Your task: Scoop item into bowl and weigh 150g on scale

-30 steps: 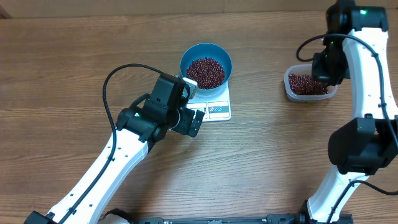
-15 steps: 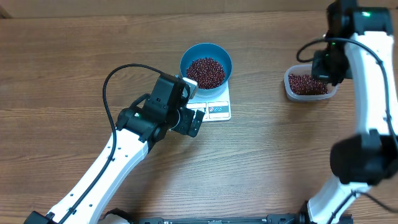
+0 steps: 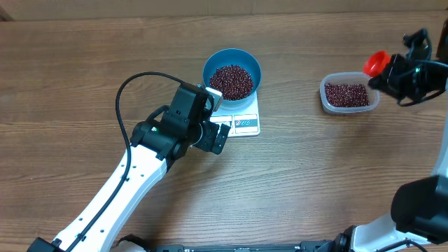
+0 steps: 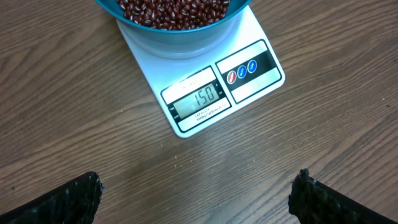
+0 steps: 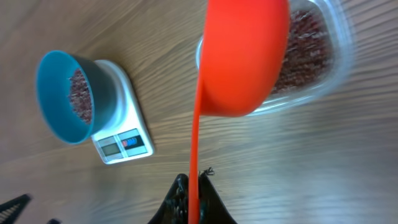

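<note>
**One figure to read: 150 on the scale [image 4: 249, 31]**

We can read only one number in these views. From the left wrist, the grey display [image 4: 199, 99] on the scale's near edge shows 150 in dark digits. A line of small print runs just under the digits, and a faint word sits on the white face just above the display; we cannot make out either. Right of the display, a dark strip [image 4: 244, 67] carries three round signs, one red and two blue, each crossed by a slanted white stroke. From overhead and from the right wrist, the same markings are too small for us to read.
</note>
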Tool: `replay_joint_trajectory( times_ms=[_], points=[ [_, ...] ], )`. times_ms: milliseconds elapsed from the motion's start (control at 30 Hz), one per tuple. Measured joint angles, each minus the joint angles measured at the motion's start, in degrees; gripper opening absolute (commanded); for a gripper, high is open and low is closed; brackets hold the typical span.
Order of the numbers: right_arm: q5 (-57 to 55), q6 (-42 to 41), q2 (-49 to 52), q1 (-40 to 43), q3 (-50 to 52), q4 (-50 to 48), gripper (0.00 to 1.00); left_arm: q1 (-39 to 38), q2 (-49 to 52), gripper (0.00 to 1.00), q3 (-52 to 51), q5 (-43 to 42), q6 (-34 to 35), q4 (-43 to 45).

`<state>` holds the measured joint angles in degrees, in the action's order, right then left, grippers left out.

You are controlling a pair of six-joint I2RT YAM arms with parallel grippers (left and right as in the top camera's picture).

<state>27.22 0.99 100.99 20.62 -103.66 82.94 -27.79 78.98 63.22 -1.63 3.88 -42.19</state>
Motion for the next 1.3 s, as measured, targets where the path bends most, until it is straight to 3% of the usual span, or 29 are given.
replay_joint_trajectory(
  times_ms=[233, 467, 533, 600, 700, 833, 1000, 1300],
  points=[
    [9.9, -3.3, 0.5, 3.2, 16.5, -15.4, 0.04, 0.0, 0.0, 1.00, 0.0, 0.0, 0.0, 0.0],
    [12.4, -13.8, 0.6, 3.2, 29.1, -31.0, 0.04, 0.0, 0.0, 1.00, 0.0, 0.0, 0.0, 0.0],
    [12.9, -16.7, 0.6, 3.2, 31.3, -33.4, 0.10, 0.0, 0.0, 1.00, 0.0, 0.0, 0.0, 0.0],
    [12.9, -18.3, 0.6, 3.2, 32.3, -34.1, 0.23, 0.0, 0.0, 1.00, 0.0, 0.0, 0.0, 0.0],
    [13.3, -20.4, 0.6, 3.2, 32.5, -34.2, 0.57, 0.0, 0.0, 1.00, 0.0, 0.0, 0.0, 0.0],
    [14.3, -21.6, 0.6, 3.2, 32.5, -34.0, 0.78, 0.0, 0.0, 0.99, 0.0, 0.0, 0.0, 0.0],
    [15.7, -21.9, 0.6, 3.4, 32.5, -32.3, 0.83, 0.0, 0.0, 0.99, 0.0, 0.0, 0.0, 0.0],
    [12.8, -17.7, -3.0, 4.5, 31.0, -19.9, 0.89, 0.0, 0.0, 1.00, 0.0, 0.0, 0.0, 0.0]
  ],
)
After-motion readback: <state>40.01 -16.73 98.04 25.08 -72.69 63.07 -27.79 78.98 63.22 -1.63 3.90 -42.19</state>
